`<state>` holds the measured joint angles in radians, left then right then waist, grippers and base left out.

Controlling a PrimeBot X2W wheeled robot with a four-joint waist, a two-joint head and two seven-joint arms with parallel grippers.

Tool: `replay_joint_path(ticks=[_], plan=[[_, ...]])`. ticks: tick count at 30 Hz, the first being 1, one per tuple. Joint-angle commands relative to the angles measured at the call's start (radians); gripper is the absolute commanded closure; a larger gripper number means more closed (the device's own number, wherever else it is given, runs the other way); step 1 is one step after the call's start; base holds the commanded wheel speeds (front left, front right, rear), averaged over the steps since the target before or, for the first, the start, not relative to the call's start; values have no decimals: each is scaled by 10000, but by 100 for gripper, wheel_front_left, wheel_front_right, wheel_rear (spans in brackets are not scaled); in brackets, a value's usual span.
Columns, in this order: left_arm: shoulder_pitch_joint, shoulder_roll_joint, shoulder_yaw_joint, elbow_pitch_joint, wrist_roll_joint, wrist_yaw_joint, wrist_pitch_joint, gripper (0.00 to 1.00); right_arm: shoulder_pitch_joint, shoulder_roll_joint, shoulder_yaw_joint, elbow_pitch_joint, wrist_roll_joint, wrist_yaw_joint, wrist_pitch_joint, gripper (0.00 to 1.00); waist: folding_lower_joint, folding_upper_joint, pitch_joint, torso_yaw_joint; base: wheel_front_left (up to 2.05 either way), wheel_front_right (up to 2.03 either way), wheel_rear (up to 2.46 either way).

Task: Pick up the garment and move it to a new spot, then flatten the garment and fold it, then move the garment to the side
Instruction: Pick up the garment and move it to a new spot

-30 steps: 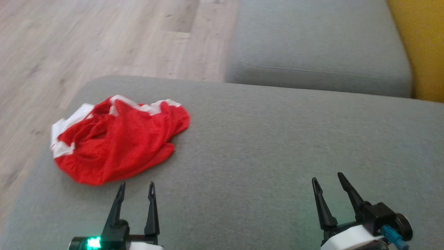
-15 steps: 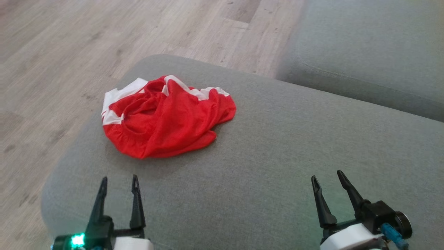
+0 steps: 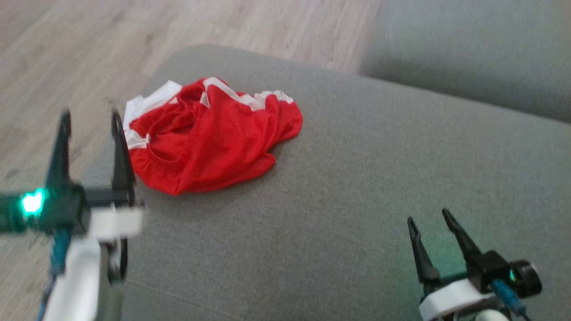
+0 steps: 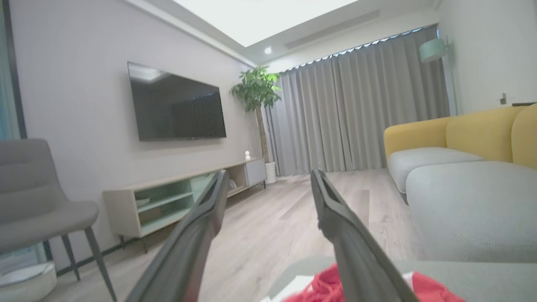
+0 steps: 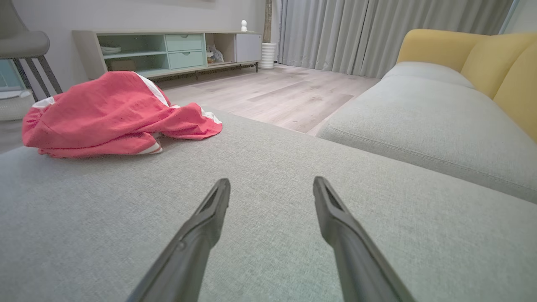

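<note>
A crumpled red garment with white trim (image 3: 209,140) lies near the far left corner of the grey cushion (image 3: 357,178). In the head view my left gripper (image 3: 89,118) is raised at the left, open, its fingertips level with the garment's left edge and apart from it. The left wrist view has the open left gripper (image 4: 268,178) pointing out over the floor, with the garment (image 4: 428,289) at the bottom edge. My right gripper (image 3: 428,216) is open and empty low over the cushion at the lower right. In the right wrist view the garment (image 5: 105,115) lies far left of the right gripper (image 5: 270,184).
A second grey seat cushion (image 3: 468,53) lies beyond a gap at the upper right, with yellow backrests (image 5: 482,54) behind it. Wooden floor (image 3: 89,44) borders the cushion on the left and far side. A grey chair (image 4: 37,201), a TV console (image 4: 180,197) and curtains (image 4: 356,105) stand farther off.
My left gripper has risen from the lower edge up to the garment's left side, still open. The head camera has turned, shifting the whole scene. The right gripper has kept its place.
</note>
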<state>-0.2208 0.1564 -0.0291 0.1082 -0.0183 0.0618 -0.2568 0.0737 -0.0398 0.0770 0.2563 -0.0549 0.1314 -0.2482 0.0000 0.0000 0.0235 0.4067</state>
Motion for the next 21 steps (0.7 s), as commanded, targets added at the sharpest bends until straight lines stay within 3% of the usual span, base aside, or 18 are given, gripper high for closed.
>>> replay_joint_path(ticks=[1,6,12,15,16,21], plan=[[-1084,306,311,-165,47,-95,-49,0,-703,-106,120,-403,-260,-7,-136,0,0,0,647,-155,0,0,0],[-3589,525,-53,1505,149,-532,-49,0,-1279,-618,8,-690,-721,-7,-136,0,0,0,1988,-329,0,0,0],[-6572,395,-314,5104,114,-741,939,0,-1868,-1394,-60,-1055,-862,-7,-136,0,0,0,3309,-558,0,0,0],[-7440,238,-241,6773,-223,-993,1913,0,-2048,-1608,-61,-1154,-871,-7,-136,0,0,0,3683,-754,0,0,0],[-7440,238,-241,6773,-223,-993,1913,0,-2048,-1608,-61,-1154,-871,-7,-136,0,0,0,3683,-754,0,0,0],[-8180,542,-453,8875,-190,-1312,2912,0,-2208,-1682,-125,-1260,-865,-7,-136,0,0,0,4021,-1107,0,0,0]])
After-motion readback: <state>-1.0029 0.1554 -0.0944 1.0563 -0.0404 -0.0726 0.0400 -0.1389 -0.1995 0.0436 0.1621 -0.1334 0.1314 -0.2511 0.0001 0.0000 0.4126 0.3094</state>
